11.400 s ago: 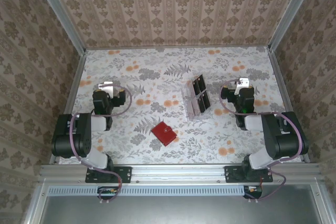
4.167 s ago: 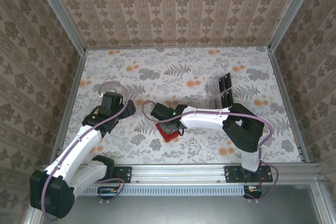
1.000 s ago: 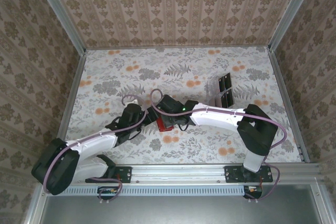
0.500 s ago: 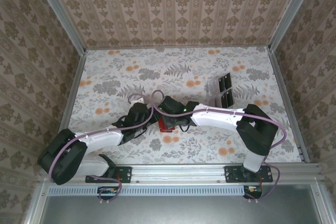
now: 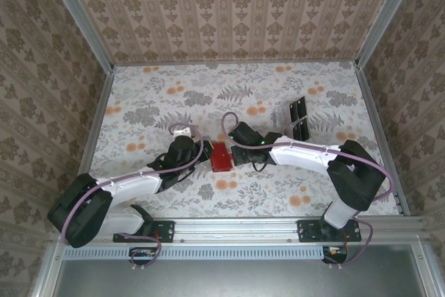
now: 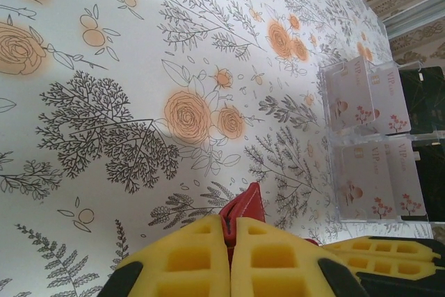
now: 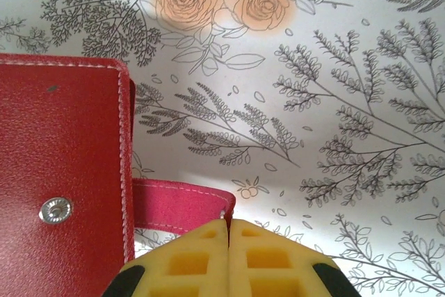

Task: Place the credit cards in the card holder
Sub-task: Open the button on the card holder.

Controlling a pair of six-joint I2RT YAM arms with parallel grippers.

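- Card holder [image 5: 221, 157] lies mid-table [image 5: 153, 102], caught between the two claws. The left claw [image 6: 231, 226] has its yellow pads pressed together on a red corner of it. Little leather shows past them, so a tug could pull it free.
- Right claw [image 7: 228, 231] is closed just as tight on the holder's thin strap [image 7: 182, 204], beside the snap stud [image 7: 55, 209]. Pulling apart too hard might slip the strap out or strain its seam.
- Both wrists sit close together over the middle, so a sideways move risks a bump.
- Credit cards [image 6: 367, 94] stand in the clear rack [image 5: 298, 117], well apart to the far right. With both claws busy, letting go to fetch one may let the holder fold shut.
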